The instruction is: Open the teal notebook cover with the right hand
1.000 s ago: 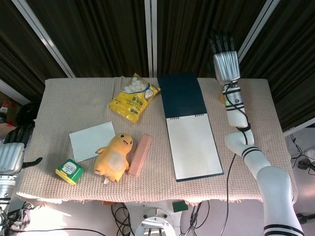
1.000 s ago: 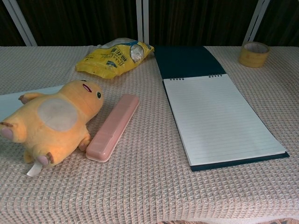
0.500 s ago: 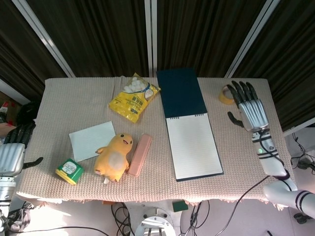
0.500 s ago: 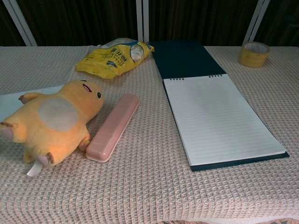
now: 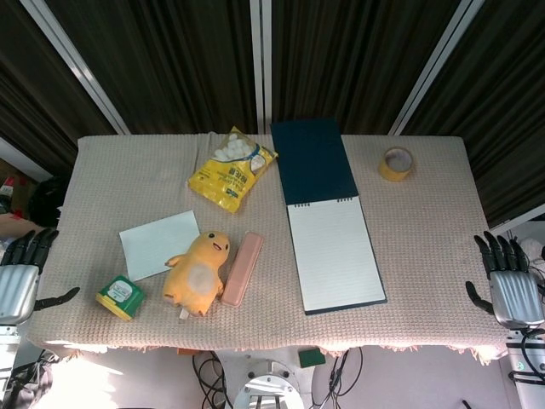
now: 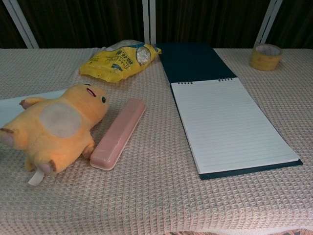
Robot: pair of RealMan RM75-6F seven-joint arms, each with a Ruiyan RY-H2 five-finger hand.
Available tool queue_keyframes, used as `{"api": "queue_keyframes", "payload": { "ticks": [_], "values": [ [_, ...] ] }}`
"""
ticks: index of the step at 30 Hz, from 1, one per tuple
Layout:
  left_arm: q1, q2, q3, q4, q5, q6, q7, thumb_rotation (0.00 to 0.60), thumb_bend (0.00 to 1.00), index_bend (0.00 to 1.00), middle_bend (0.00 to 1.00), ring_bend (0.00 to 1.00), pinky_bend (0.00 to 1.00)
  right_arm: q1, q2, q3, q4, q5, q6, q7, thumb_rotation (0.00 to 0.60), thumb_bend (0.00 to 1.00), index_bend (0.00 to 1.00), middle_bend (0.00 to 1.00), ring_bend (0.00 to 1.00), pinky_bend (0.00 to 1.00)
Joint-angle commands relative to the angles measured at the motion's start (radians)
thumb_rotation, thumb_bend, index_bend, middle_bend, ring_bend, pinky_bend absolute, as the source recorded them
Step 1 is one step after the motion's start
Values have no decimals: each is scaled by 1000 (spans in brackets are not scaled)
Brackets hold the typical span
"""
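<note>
The teal notebook lies open on the table, its dark cover (image 5: 313, 160) (image 6: 194, 61) flipped flat toward the far edge and a lined white page (image 5: 334, 253) (image 6: 229, 122) facing up. My right hand (image 5: 503, 288) hangs off the table's right front corner, fingers apart, holding nothing, well away from the notebook. Off the left front corner, my left hand (image 5: 19, 277) is also open and empty. Neither hand shows in the chest view.
A yellow snack bag (image 5: 232, 168), a yellow plush toy (image 5: 197, 273), a pink case (image 5: 242, 268), a white card (image 5: 159, 244) and a small green box (image 5: 120, 296) lie left of the notebook. A tape roll (image 5: 396, 163) sits at the back right.
My right hand has drawn back from above the tape roll, down the right side, to beyond the table's front right corner. The notebook stays open and still.
</note>
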Motion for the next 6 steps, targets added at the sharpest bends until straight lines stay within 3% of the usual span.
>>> {"api": "queue_keyframes", "payload": {
  "ticks": [1,6],
  "values": [
    [6,4,2,-7,2,8,6,455,7,86,63,29,110,-10,-15,9,17,-34,22,-4,600,325,0,0,0,0],
    [11,8,-2,-8,9,23,13,453,7,86,63,29,109,-16,-32,31,36,-44,23,-6,600,325,0,0,0,0]
  ]
}}
